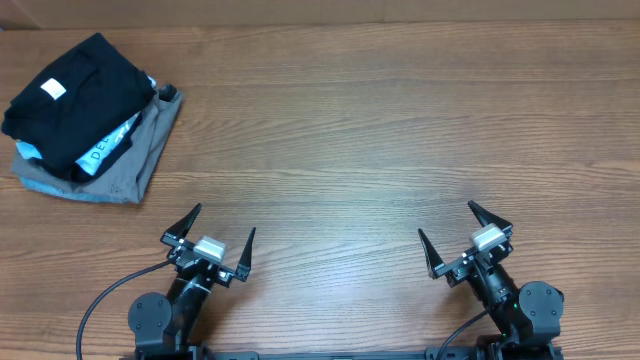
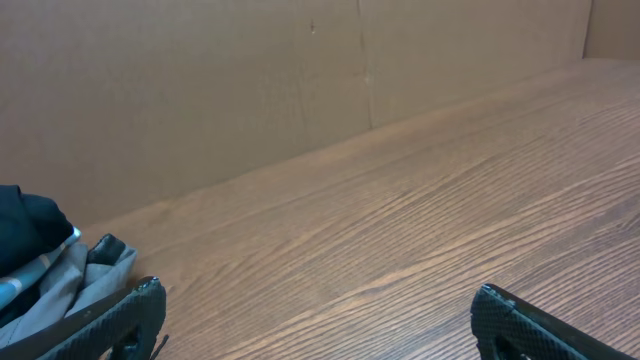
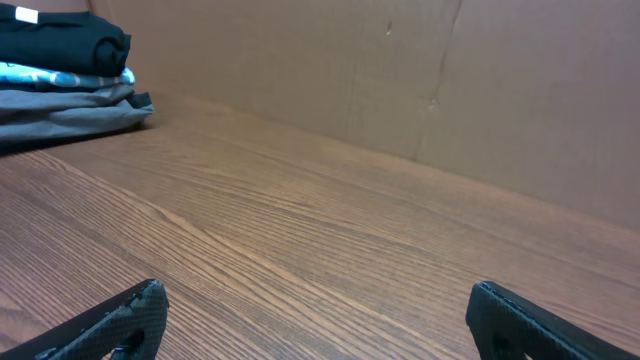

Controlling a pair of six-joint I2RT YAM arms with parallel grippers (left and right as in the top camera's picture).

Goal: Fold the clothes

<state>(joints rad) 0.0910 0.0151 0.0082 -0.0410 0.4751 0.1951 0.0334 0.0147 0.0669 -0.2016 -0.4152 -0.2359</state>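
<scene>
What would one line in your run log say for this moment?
black T-shirt: atop light blue shirt and grey garment, far left | left fingers: open, empty | right fingers: open, empty

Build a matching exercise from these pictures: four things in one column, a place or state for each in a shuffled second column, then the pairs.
Things
1. plain black folded cotton T-shirt
2. light blue lettered shirt
3. grey folded garment
4. left two-finger gripper

Place or state
A. underneath the other two garments
B. open and empty, apart from the clothes
C. on top of the other two garments
D. sandwiched between the other two garments

Pairs: 1-C, 2-D, 3-A, 4-B
</scene>
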